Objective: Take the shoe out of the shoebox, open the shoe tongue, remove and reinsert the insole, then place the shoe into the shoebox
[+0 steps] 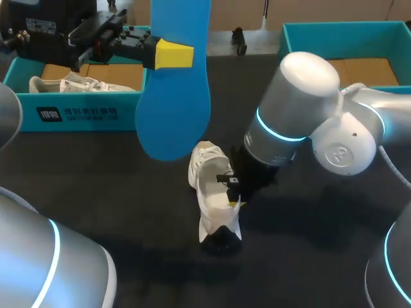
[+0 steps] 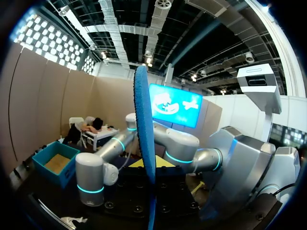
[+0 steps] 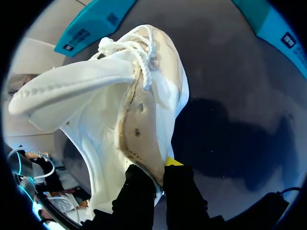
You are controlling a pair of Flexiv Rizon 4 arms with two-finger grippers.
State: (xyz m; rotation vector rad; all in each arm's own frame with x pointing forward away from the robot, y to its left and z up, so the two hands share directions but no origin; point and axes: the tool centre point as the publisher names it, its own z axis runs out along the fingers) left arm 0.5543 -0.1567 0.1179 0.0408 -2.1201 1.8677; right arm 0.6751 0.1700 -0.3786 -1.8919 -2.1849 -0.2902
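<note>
Dark tabletop [image 1: 96,192] fills the scene. At its far left stands a teal shoebox [image 1: 77,114] with a white sneaker [image 1: 70,83] lying inside. Above that box the left arm [image 1: 58,32] reaches in level from the corner. The left gripper [image 1: 176,54] is pinched on a blue insole [image 1: 173,109], which hangs well above the table with its broad end down; the left wrist view shows it edge-on [image 2: 144,143]. Just below it, at the table's middle, sits the white shoe [image 1: 210,186], laces at the far end and a tan footbed bare inside [image 3: 139,124]. The right arm [image 1: 302,102] bends down steeply from the right. The right gripper [image 1: 234,200] [image 3: 158,177] is clamped on the shoe's side wall. A second teal shoebox [image 1: 347,29] stands at the far right.
</note>
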